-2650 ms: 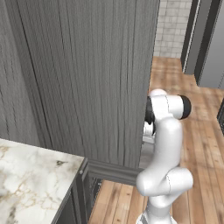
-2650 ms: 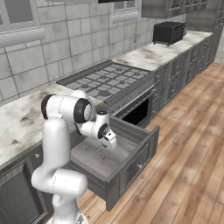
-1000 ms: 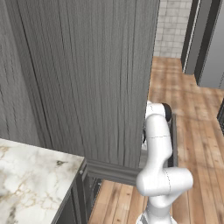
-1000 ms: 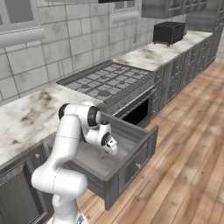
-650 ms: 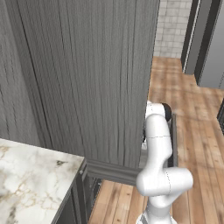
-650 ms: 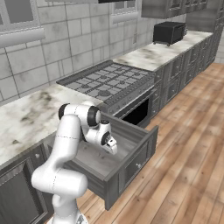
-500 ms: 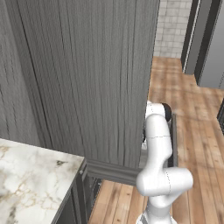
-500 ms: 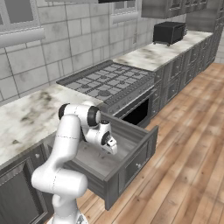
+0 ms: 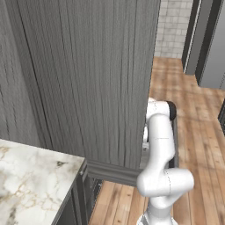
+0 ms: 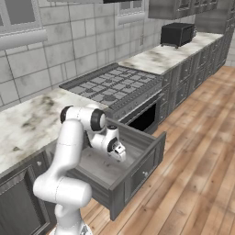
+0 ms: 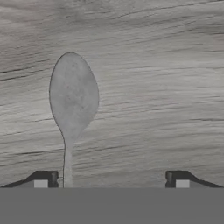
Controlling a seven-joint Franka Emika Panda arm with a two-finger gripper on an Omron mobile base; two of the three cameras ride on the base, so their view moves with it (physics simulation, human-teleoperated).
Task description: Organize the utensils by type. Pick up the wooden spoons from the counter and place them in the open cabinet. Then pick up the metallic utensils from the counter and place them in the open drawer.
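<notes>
A grey metallic spoon (image 11: 72, 100) lies flat on the light grey wood-grain floor of the open drawer (image 11: 153, 65), its oval bowl pointing away from me and its thin handle running back beside my left fingertip (image 11: 46, 179). My gripper (image 11: 111, 180) hovers just over it, open, with the fingertips far apart and nothing between them. From the right base view the gripper (image 10: 120, 153) reaches down into the open drawer (image 10: 137, 170) below the marble counter (image 10: 32, 121). The wooden spoons are out of view.
A gas stove (image 10: 112, 85) sits on the counter just beyond the drawer, with an oven below it. A dark microwave (image 10: 176, 33) stands far along the counter. A tall grey wood-grain panel (image 9: 88, 79) blocks most of the left base view. Wooden floor (image 10: 197, 160) lies to the right.
The gripper has opened from shut, letting the grey spoon go onto the drawer floor. The arm reached further out and lower into the drawer, and has begun to lift back.
</notes>
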